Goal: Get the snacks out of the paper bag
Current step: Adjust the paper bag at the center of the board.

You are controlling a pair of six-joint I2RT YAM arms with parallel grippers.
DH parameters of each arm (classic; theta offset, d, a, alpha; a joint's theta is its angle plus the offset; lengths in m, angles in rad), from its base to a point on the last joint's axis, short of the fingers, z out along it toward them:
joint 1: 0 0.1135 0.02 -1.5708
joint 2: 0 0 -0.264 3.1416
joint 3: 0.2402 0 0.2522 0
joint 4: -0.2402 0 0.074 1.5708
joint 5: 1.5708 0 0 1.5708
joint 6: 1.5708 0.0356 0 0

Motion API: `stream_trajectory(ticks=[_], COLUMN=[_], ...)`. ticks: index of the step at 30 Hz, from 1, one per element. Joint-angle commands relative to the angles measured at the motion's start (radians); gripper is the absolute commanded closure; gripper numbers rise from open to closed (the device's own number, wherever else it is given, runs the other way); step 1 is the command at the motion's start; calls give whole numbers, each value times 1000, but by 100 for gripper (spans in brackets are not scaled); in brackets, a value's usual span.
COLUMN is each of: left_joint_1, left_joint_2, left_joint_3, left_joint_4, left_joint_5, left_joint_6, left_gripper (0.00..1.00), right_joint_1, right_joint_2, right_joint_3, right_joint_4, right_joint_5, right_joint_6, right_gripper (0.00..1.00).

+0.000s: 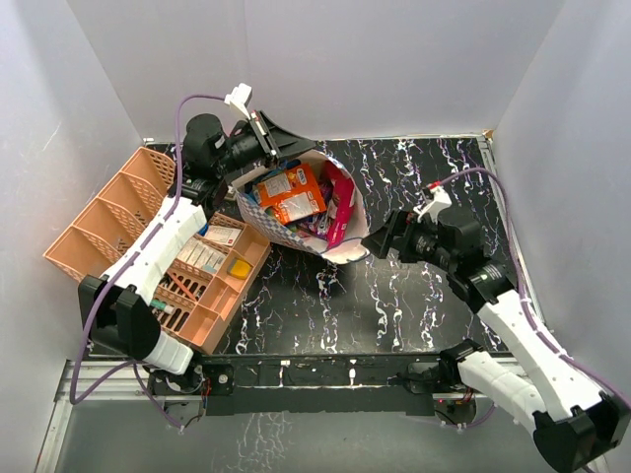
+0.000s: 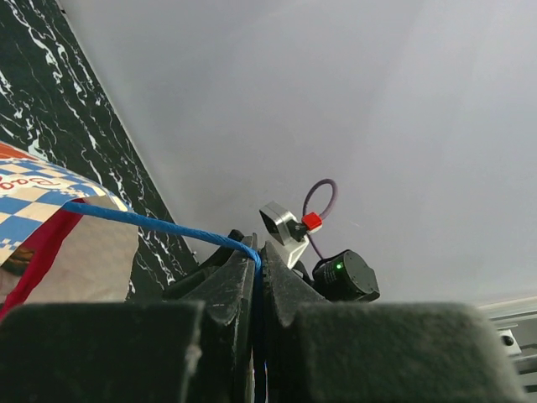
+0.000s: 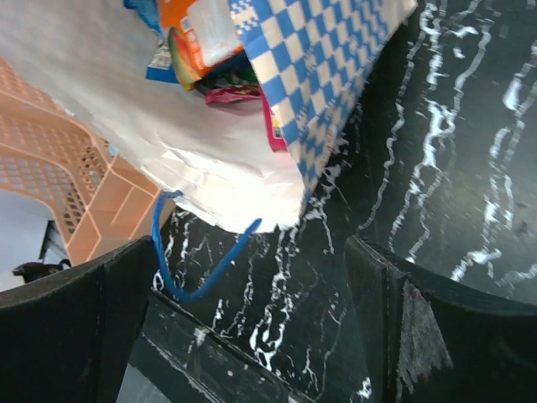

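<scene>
Blue cord handle [image 2: 151, 225] of the cream-white chequered paper bag [image 1: 347, 248] is being pinched by the closed left gripper [image 1: 264, 133] at the far edge, likely propping it open; orange and magenta snack packets [image 1: 293, 194] are lying inside; the right gripper [image 1: 380, 241] is gaping empty alongside.

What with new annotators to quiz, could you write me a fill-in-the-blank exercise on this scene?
1. The left gripper is shut on the paper bag's blue cord ____.
2. The right gripper is ____ and holds nothing.
3. The snacks lie ____ the paper bag.
Missing words: handle; open; inside.
</scene>
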Motion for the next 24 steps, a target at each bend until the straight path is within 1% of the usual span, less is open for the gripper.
stream_trajectory(ticks=[1,5,8,10,12,15,17,18,21,24], left_joint_1=[-33,-80,-114,-132,-140,-142,-147,-149,-153,-154], left_joint_2=[-102,-94,-73,-57,-33,6,30,43,66,62], left_joint_3=[-29,-41,1,41,81,142,169,181,208,189], left_joint_4=[95,92,74,71,58,43,55,64,53,47], left_joint_5=[-33,-56,-69,-78,-82,-74,-64,-56,-36,-40], left_joint_6=[15,6,6,10,12,4,-18,-29,-39,-41], left_gripper=[100,100,100,100,100,100,100,100,100,100], right_joint_1=[-3,-3,-3,-3,-3,-3,-2,1,52,163], right_joint_2=[-101,-144,-126,-105,-73,4,51,72,119,160], right_joint_3=[55,94,165,209,247,301,323,327,309,296], right_joint_4=[-160,-210,-243,-241,-223,-186,-152,-132,-47,17], right_joint_5=[153,158,166,137,72,-67,-129,-151,-162,-68], right_joint_6=[-41,-138,-168,-176,-185,-181,-143,-123,-59,-44], right_gripper=[2,2,2,3,6,14,19,20,20,21])
